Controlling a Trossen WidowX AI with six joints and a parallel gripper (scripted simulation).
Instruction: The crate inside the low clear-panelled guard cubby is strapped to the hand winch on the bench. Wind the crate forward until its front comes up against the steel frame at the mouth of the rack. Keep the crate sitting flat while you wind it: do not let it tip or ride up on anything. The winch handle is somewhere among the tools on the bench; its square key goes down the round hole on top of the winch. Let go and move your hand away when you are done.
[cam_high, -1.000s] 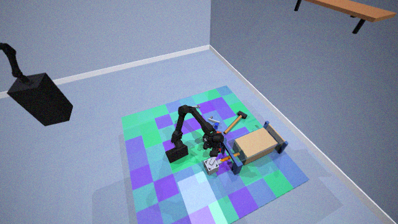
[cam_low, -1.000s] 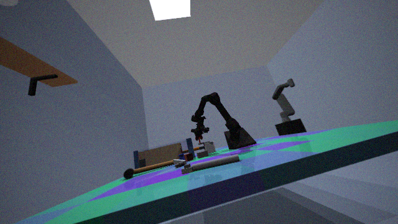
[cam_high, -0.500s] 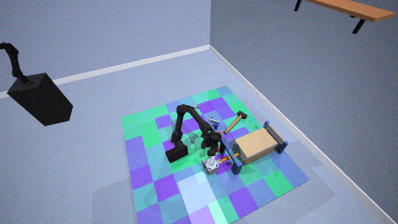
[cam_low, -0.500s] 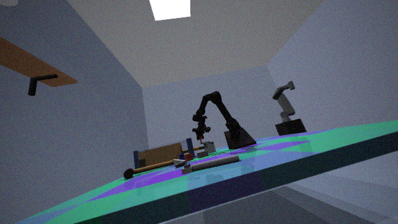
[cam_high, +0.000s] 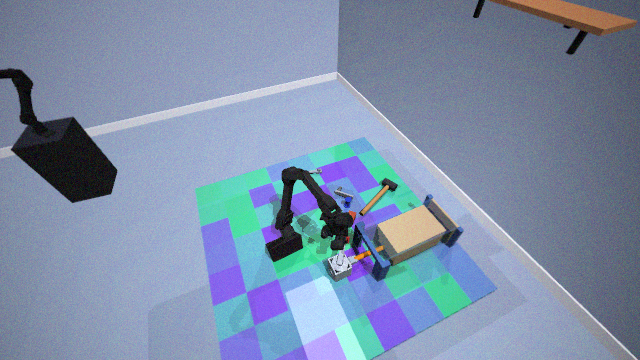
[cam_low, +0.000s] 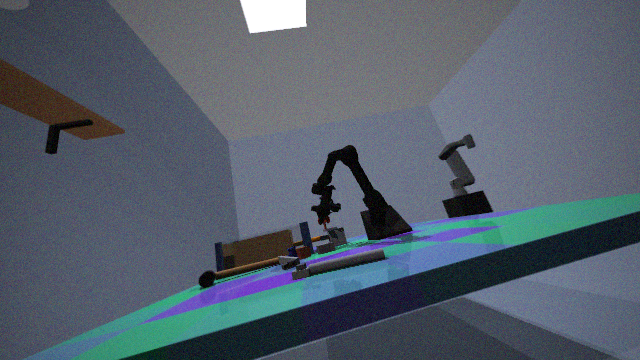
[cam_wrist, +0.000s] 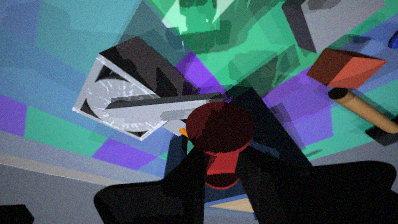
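Note:
My gripper (cam_high: 339, 245) (cam_low: 325, 219) (cam_wrist: 215, 142) is shut on the red knob (cam_wrist: 220, 127) of the winch handle. The handle's grey crank arm (cam_wrist: 165, 106) runs from the knob to the top centre of the grey winch (cam_high: 340, 268) (cam_low: 337, 236) (cam_wrist: 112, 102); the key and hole are hidden. An orange strap (cam_high: 362, 256) (cam_wrist: 183, 132) runs from the winch through the blue frame (cam_high: 382, 269) (cam_low: 306, 237) (cam_wrist: 280, 132). The tan crate (cam_high: 412, 231) (cam_low: 265, 246) looks flat between the blue ends of the frame in the top view. The clear panels are hard to make out.
A mallet (cam_high: 374, 201) (cam_low: 245, 269) (cam_wrist: 365, 110) lies beside the rack. A red block (cam_high: 352, 216) (cam_low: 303, 251) (cam_wrist: 345, 70) is near its handle end. A blue object (cam_high: 348, 202) and grey metal tools (cam_high: 344, 193) (cam_low: 345, 264) lie farther off.

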